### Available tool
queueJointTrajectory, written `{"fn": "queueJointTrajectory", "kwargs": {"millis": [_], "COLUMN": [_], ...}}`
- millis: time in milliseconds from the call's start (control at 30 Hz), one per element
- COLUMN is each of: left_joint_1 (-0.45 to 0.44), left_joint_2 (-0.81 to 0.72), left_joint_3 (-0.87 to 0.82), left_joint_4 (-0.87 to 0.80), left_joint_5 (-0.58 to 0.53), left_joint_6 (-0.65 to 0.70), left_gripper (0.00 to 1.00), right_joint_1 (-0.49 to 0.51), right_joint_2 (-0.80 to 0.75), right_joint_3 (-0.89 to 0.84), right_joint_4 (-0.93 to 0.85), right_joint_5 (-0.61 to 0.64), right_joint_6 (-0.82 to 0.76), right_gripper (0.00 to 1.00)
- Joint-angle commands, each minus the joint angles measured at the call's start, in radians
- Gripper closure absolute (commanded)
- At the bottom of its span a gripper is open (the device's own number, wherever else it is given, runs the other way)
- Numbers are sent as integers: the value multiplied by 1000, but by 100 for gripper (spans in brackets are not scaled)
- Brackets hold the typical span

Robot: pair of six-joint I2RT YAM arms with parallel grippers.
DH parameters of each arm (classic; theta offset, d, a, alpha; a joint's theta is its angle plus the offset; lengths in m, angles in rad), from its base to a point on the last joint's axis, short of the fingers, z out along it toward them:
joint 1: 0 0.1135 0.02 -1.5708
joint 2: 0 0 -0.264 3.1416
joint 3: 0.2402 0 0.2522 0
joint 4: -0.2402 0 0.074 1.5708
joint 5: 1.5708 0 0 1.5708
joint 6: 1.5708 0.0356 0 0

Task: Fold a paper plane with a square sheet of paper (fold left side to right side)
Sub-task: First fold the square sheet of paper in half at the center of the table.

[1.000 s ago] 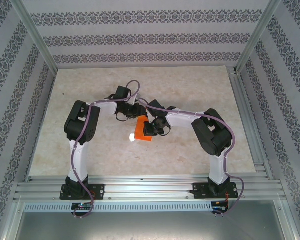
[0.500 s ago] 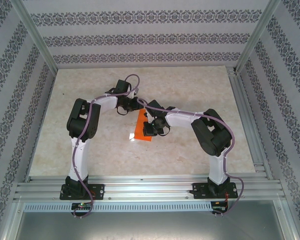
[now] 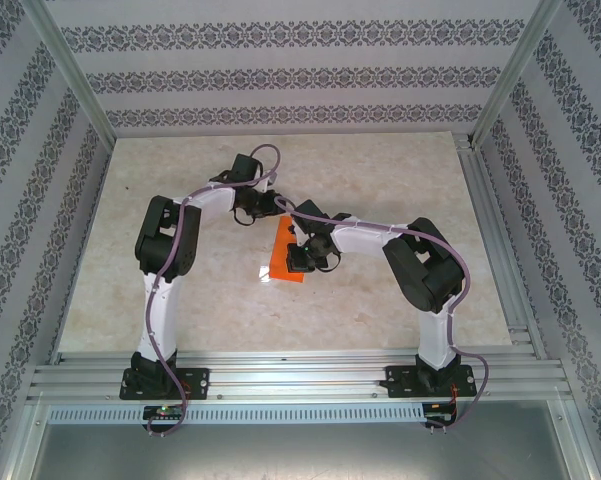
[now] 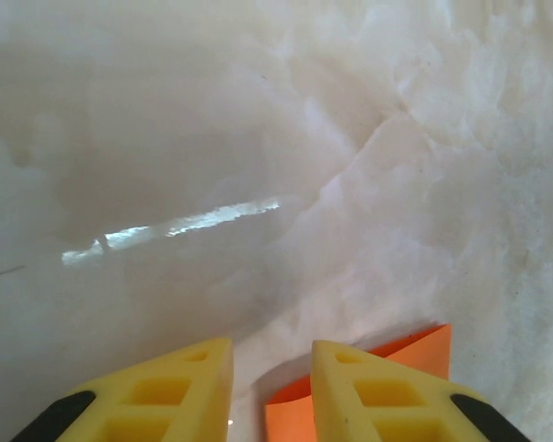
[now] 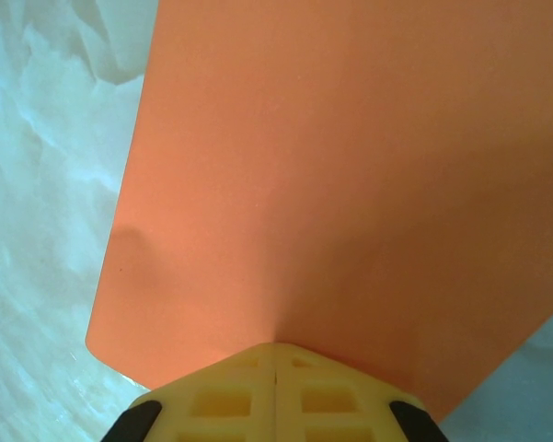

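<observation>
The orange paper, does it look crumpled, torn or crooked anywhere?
No tear shows. The paper has a small dimple near its left edge in the right wrist view, and it lies slanted on the table. The right gripper, shut, presses its tips on it; otherwise nothing stands out.

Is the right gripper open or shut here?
Shut: the right gripper has its yellow fingers pressed together, no gap, tips on the thin bright orange paper sheet. Whether they pinch it, cannot tell.
</observation>
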Motion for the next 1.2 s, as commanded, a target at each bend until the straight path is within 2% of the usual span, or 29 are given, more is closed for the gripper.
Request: {"fn": "queueJointTrajectory", "kwargs": {"millis": [0, 200, 400, 600, 1167], "left_joint_1": [27, 1, -52, -88, -86], "left_joint_2": [-126, -227, -230, -193, -55], "left_joint_3": [-19, -203, -318, -315, -175], "left_joint_4": [21, 85, 148, 157, 120], "left_joint_5": [5, 66, 80, 91, -19], "left_joint_6": [33, 12, -14, -24, 6], "left_gripper": [71, 74, 77, 77, 79], "right_joint_1": [9, 11, 11, 15, 15], "right_joint_2": [75, 74, 75, 79, 79], "right_joint_3": [-48, -53, -60, -52, -52], "right_joint_4": [-151, -145, -142, -144, -153], "right_joint_5": [116, 117, 121, 123, 128], "right_joint_6": [-18, -13, -13, -13, -16], "right_gripper": [95, 95, 95, 95, 95]}}
